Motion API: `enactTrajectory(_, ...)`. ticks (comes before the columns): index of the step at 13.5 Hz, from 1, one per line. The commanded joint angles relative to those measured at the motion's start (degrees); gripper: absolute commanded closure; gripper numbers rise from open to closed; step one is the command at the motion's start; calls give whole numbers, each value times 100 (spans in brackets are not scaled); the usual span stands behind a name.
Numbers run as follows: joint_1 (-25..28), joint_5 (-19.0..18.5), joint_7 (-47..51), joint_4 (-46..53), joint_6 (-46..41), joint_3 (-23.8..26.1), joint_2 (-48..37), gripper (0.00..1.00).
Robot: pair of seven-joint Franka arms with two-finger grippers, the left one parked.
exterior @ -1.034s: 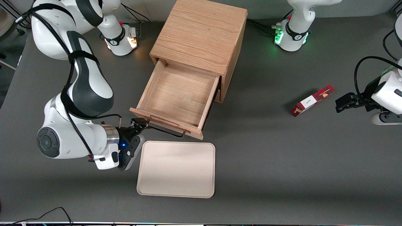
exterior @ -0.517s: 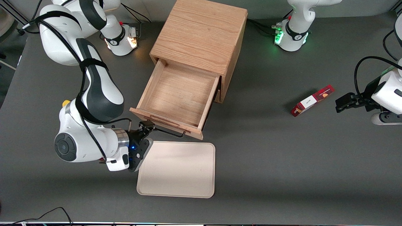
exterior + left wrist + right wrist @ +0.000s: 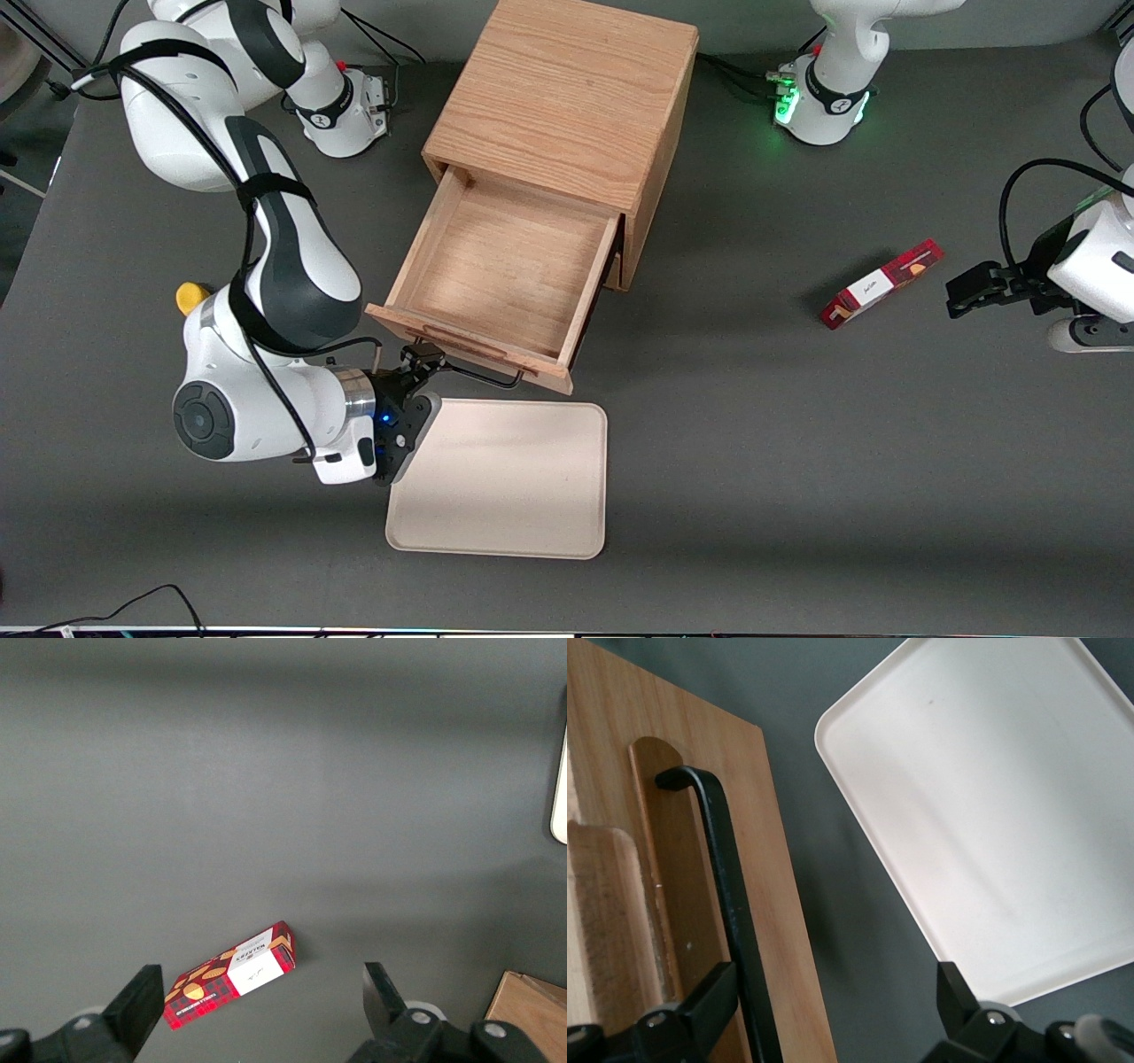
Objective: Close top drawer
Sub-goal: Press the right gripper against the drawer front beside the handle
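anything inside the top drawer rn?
Nothing visible: the top drawer is pulled out and shows only its bare wood floor. The strip tucked under the cabinet top is covered. The tool sits open at the drawer's black handle.

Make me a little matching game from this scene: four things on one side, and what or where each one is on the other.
Things:
1. top drawer
2. tray
3. red box
4. gripper

Descriptions:
A. lying toward the parked arm's end of the table
B. pulled out, nothing inside
C. at the black handle, fingers open
D. cream, flat on the table in front of the drawer

Pairs: 1-B, 2-D, 3-A, 4-C
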Motion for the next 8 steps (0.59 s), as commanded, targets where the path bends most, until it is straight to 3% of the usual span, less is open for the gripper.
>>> enactTrajectory(1, 38, 121, 116, 20, -5, -6, 2, 0)
enactTrajectory(8, 47, 121, 99, -261, 29, 21, -25, 0)
